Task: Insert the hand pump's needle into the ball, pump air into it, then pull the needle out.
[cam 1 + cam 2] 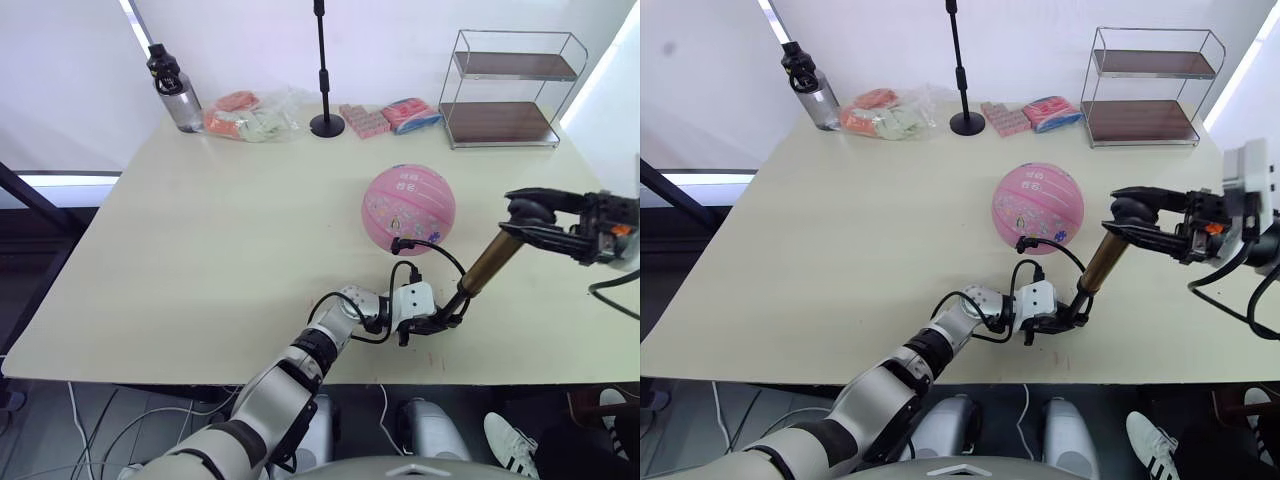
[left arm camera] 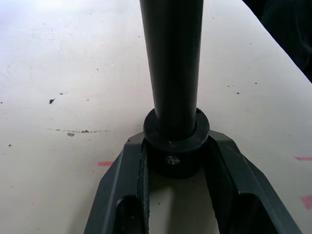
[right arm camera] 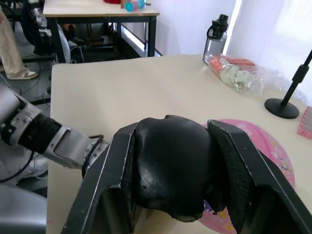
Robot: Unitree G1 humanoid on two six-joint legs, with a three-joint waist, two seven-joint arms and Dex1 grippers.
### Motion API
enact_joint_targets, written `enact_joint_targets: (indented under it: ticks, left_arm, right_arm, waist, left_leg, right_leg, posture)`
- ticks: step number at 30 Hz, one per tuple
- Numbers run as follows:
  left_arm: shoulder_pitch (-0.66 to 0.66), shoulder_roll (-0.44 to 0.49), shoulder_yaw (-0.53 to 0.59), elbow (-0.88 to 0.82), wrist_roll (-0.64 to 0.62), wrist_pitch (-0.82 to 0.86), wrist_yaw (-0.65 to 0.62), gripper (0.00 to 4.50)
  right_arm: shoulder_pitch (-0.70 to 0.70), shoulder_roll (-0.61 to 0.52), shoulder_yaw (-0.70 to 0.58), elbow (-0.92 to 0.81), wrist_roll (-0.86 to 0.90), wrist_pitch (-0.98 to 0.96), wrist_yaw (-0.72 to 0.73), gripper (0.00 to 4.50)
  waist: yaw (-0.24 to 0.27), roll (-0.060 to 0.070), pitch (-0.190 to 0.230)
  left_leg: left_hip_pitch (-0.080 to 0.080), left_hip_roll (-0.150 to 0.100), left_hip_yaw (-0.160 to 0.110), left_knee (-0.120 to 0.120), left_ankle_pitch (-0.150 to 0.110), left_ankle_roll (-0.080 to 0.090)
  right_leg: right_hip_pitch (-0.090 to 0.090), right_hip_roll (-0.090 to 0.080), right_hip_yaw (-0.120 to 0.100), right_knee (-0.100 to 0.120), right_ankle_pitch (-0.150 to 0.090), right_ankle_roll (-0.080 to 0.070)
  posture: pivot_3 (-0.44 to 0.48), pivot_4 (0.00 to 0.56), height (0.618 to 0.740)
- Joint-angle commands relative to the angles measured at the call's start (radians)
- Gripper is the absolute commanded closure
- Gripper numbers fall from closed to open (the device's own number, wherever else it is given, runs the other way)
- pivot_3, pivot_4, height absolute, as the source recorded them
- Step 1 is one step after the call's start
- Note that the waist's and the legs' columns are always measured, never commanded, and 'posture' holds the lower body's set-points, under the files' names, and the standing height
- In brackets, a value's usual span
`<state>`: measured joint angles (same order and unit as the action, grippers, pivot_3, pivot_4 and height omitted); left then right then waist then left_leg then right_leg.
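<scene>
Two grippers are sharing the hand pump (image 1: 490,262), which is leaning tilted over the table (image 1: 200,260) just beside the pink ball (image 1: 408,210), at the ball's four o'clock. Your left gripper (image 1: 440,318) is clamping its fingers (image 2: 131,190) on the pump's black base. Your right gripper (image 1: 525,222) is squeezing the black handle (image 3: 170,165) at the upper end. You are seeing the thin black hose (image 1: 425,250) curving from the pump's base to the ball's near side; the needle itself is too small to make out.
</scene>
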<state>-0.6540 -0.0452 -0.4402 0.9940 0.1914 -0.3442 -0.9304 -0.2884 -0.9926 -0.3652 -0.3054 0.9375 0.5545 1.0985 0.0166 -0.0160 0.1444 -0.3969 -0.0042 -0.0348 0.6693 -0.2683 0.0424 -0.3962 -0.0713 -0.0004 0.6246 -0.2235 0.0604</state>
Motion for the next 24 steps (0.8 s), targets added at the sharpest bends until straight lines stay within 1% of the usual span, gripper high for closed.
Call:
enact_joint_targets:
  ticks: [1,4,7,9,12,16,21,22,24]
  left_arm:
    - [0.046,0.032,-0.041,0.082,0.063,0.047,-0.002,3.42]
    - [0.048,0.033,-0.042,0.08,0.063,0.046,-0.001,3.43]
    - [0.05,0.034,-0.043,0.079,0.064,0.044,-0.002,3.43]
    - [0.053,0.035,-0.043,0.078,0.064,0.043,-0.003,3.43]
    - [0.055,0.035,-0.044,0.076,0.064,0.042,-0.003,3.43]
    - [0.055,0.035,-0.044,0.078,0.065,0.042,-0.002,3.43]
    - [0.055,0.038,-0.044,0.078,0.064,0.043,0.002,3.43]
    - [0.055,0.038,-0.044,0.078,0.064,0.043,0.003,3.43]
    - [0.054,0.038,-0.044,0.079,0.063,0.044,0.004,3.43]
  right_arm:
    - [-0.106,-0.06,-0.099,-0.018,0.1,0.051,-0.016,2.85]
    - [-0.143,-0.084,-0.108,-0.016,0.114,0.083,-0.013,2.85]
    - [-0.175,-0.076,-0.114,-0.013,0.109,0.087,-0.018,2.85]
    - [-0.171,-0.06,-0.107,-0.022,0.098,0.086,-0.021,2.85]
    - [-0.076,-0.037,-0.07,-0.046,0.007,0.037,0.02,2.85]
    - [0.04,0.033,-0.024,-0.055,-0.089,-0.051,0.033,2.85]
    - [0.166,0.147,0.074,-0.026,-0.222,-0.2,0.047,2.85]
    - [0.185,0.171,0.093,-0.015,-0.237,-0.219,0.045,2.85]
    - [0.217,0.199,0.141,0.015,-0.291,-0.271,0.056,2.85]
  waist:
    - [-0.001,0.002,0.002]
    - [0.0,0.001,0.004]
    - [0.0,0.003,0.005]
    - [0.0,0.003,0.006]
    - [0.0,0.003,0.006]
    - [0.0,-0.002,0.003]
    - [-0.004,-0.006,0.0]
    - [-0.003,-0.009,-0.003]
    - [-0.004,-0.011,-0.006]
  left_leg:
    - [0.0,0.0,0.0,0.0,0.0,0.0]
    - [0.0,0.0,0.0,0.0,0.0,0.0]
    - [-0.003,-0.001,0.0,0.0,0.0,0.0]
    - [-0.003,-0.001,0.0,0.0,0.0,0.0]
    - [-0.003,-0.001,0.0,0.0,0.0,0.0]
    - [-0.001,-0.001,-0.001,0.0,0.0,0.0]
    - [0.004,0.0,0.0,0.0,0.0,0.0]
    - [0.004,0.0,0.0,0.0,0.0,0.0]
    - [0.005,0.001,-0.001,0.0,0.0,0.0]
  right_leg:
    - [0.0,0.0,0.0,0.0,0.0,0.0]
    - [0.0,0.0,0.0,0.0,-0.001,-0.002]
    - [-0.002,0.0,0.0,0.0,0.0,0.0]
    - [-0.003,-0.001,0.0,0.0,0.0,0.001]
    - [-0.003,-0.001,0.0,0.0,0.0,0.001]
    - [-0.001,0.0,-0.001,0.0,0.0,0.001]
    - [0.003,0.001,0.0,0.001,0.0,0.001]
    - [0.003,0.001,0.0,0.001,0.0,0.001]
    - [0.003,0.003,0.0,0.002,0.0,0.001]
  posture:
    - [0.0,0.15,0.74]
    - [0.0,0.15,0.74]
    - [0.0,0.15,0.74]
    - [0.0,0.15,0.74]
    - [0.0,0.15,0.74]
    - [0.0,0.15,0.74]
    - [0.0,0.15,0.74]
    - [0.0,0.15,0.74]
    - [0.0,0.15,0.74]
